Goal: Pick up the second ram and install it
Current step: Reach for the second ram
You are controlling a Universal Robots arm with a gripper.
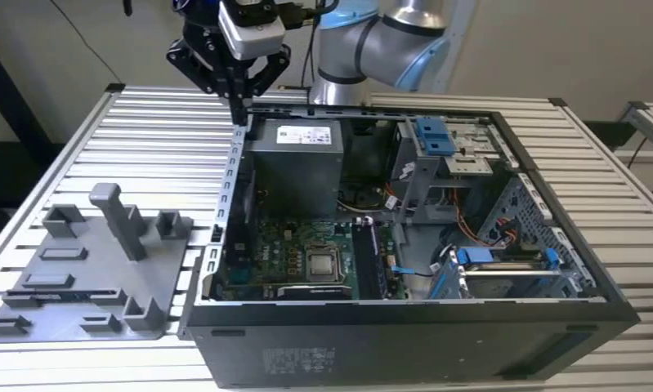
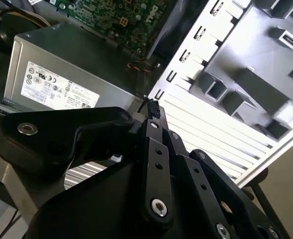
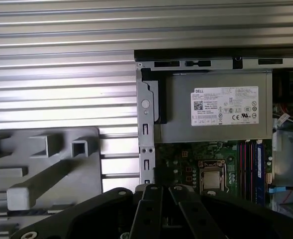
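Seeing gripper (image 1: 238, 104) closed, empty, above case (image 1: 234, 171) wall near its power supply (image 1: 293, 163); second ram (image 1: 70, 291) lying in holder plate (image 1: 97, 265) beside case. Risk: closed fingers jamming onto ram edge, tilting it in slot, or clipping case wall

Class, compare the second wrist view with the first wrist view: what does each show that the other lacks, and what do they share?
Second wrist view, not the first: the table's edge and the room beyond it. First wrist view, not the second: the processor socket and the memory slots. Shared: the gripper's black links, the labelled power supply, the grey holder plate, the slatted table.
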